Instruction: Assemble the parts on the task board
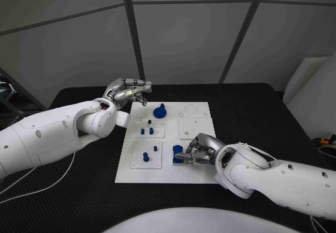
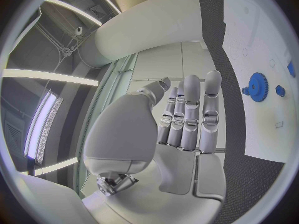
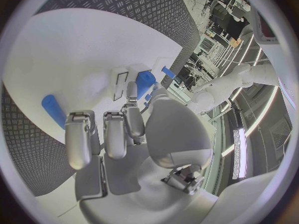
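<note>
The left hand [image 1: 128,91] hangs above the far-left corner of the task board [image 1: 199,177], fingers held straight and close together, gripping nothing; the left wrist view confirms an empty palm. To its right on the board stands the blue gear [image 1: 160,112], with a small blue peg at its far edge. Nearer the robot sit the small blue pegs [image 1: 147,131] on their raised plate, then two blue pegs [image 1: 145,157] on the near-left plate.

Further right, the right hand [image 1: 198,151] hovers over the board's near middle, fingers curled over the blue block [image 1: 177,155]. Whether the fingers actually clamp the block cannot be determined; the right wrist view shows a blue piece just past the fingertips and a loose blue cylinder [image 3: 54,110] lying on the board beside them.

Judgement: the step in hand appears to be seating or picking the block. To do it well, the fingers should bear evenly on both sides, the piece kept upright, and pressure applied straight down. The left hand should stay clear of the gear.
</note>
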`<move>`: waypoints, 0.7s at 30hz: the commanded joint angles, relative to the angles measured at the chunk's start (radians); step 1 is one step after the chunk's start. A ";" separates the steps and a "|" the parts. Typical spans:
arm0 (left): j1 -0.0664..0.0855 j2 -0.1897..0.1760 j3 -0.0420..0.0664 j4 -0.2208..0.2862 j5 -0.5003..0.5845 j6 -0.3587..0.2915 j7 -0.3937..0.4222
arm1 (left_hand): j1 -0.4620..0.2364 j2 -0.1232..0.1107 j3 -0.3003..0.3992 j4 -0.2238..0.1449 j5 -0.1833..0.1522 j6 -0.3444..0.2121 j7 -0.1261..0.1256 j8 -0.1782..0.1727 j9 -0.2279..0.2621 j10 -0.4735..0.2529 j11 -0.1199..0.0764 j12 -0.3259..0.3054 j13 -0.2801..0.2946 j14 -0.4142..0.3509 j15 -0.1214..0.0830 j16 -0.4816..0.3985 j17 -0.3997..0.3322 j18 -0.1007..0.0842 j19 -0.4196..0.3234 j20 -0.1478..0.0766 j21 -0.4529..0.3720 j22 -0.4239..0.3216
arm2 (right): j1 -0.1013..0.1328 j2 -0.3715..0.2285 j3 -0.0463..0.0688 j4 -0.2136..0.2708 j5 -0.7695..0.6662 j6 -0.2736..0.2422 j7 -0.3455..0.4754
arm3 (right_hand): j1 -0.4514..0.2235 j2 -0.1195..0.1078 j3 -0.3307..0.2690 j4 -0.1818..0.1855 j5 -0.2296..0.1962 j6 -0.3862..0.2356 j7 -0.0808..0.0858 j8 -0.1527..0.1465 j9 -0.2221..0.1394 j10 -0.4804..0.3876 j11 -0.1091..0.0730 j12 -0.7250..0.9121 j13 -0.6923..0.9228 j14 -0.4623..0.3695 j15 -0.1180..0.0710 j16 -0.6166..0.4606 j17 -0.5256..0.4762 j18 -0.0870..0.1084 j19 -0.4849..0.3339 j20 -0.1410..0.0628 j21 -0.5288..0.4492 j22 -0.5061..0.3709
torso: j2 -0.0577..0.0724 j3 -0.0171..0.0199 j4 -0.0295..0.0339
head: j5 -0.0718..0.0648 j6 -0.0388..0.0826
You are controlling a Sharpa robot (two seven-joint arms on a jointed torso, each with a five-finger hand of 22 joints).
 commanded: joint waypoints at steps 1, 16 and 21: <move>0.001 0.000 0.001 0.000 0.005 0.011 0.005 | -0.003 0.010 -0.006 -0.001 -0.004 -0.004 0.004 -0.003 -0.001 -0.009 0.000 0.005 0.001 -0.005 -0.001 -0.004 -0.001 0.050 0.000 0.006 -0.003 -0.001 | 0.001 -0.002 0.000 0.003 -0.036 -0.008 -0.004 | 0.041 0.018 0.012 -0.014 0.008 -0.003 -0.006 0.008 0.005 -0.001 -0.007 -0.002 0.001 0.068 -0.006 -0.006 0.054 -0.015 0.085 -0.006 -0.002 0.237 | 0.000 -0.0002 -0.0005 | 0.000 -0.001; 0.001 -0.001 0.001 0.000 0.005 0.010 0.005 | -0.001 0.011 -0.008 -0.002 -0.003 -0.006 0.004 -0.004 -0.001 -0.011 0.000 0.006 0.001 -0.005 -0.001 -0.004 -0.002 0.050 0.001 0.006 -0.005 -0.003 | 0.001 -0.013 0.000 0.009 -0.067 -0.035 0.000 | 0.134 0.036 0.036 -0.053 -0.007 -0.005 -0.013 0.014 0.017 0.003 -0.014 0.000 0.008 0.068 -0.011 -0.006 0.057 -0.016 0.087 -0.012 0.000 0.240 | 0.000 -0.0007 0.0002 | -0.001 0.002; 0.001 -0.002 0.001 0.001 0.005 0.009 0.005 | -0.001 0.011 -0.008 -0.002 -0.003 -0.006 0.004 -0.004 -0.001 -0.011 0.000 0.006 0.001 -0.005 -0.001 -0.004 -0.002 0.050 0.001 0.006 -0.005 -0.003 | 0.001 -0.034 0.000 0.024 -0.045 -0.080 0.062 | 0.133 0.030 0.029 -0.049 0.011 -0.013 -0.009 0.009 0.017 0.000 -0.011 -0.007 0.003 0.067 -0.010 -0.008 0.052 -0.014 0.083 -0.012 -0.004 0.235 | 0.001 -0.0007 -0.0006 | -0.002 0.003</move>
